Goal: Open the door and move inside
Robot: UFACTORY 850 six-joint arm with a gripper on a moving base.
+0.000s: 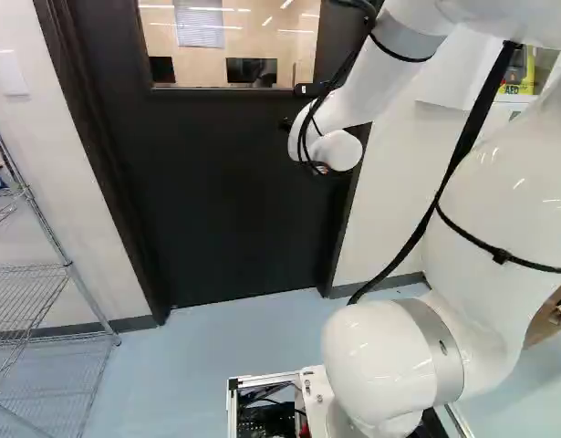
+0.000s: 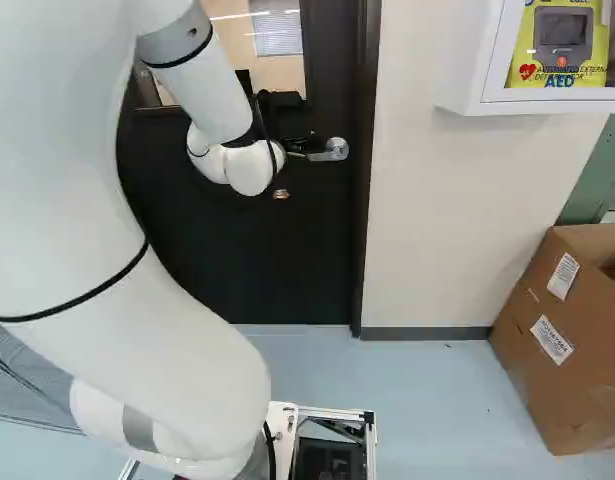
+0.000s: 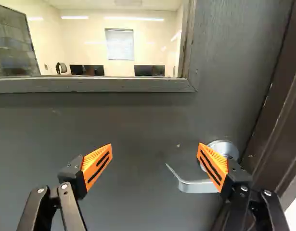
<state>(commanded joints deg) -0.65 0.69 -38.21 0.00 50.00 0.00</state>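
We are facing the closed door [image 3: 133,120], its dark face filling most of the space ahead. Our arm [image 2: 217,100] is standing before it, wrist over near the latch side. The window [image 3: 104,43] is occupying the upper part, its lower corner sitting above the handle, and the door frame [image 3: 281,120] is running down just beside the latch edge. Our fingers [image 3: 96,164] are standing wide apart, holding nothing. The lever handle [image 3: 196,186] is sitting ahead of them, off towards the frame: its round plate [image 3: 225,146] is showing partly behind the frame-side finger, while its free end is pointing back across the gap, away from the frame. Its long axis is running nearly level, roughly along the line joining the two fingertips, not across it. So, as we are judging it, closing now would be missing a proper pinch; we are probably needing to shift frameward and down, then either roll the wrist about a quarter turn or press the lever's free end down with one finger.
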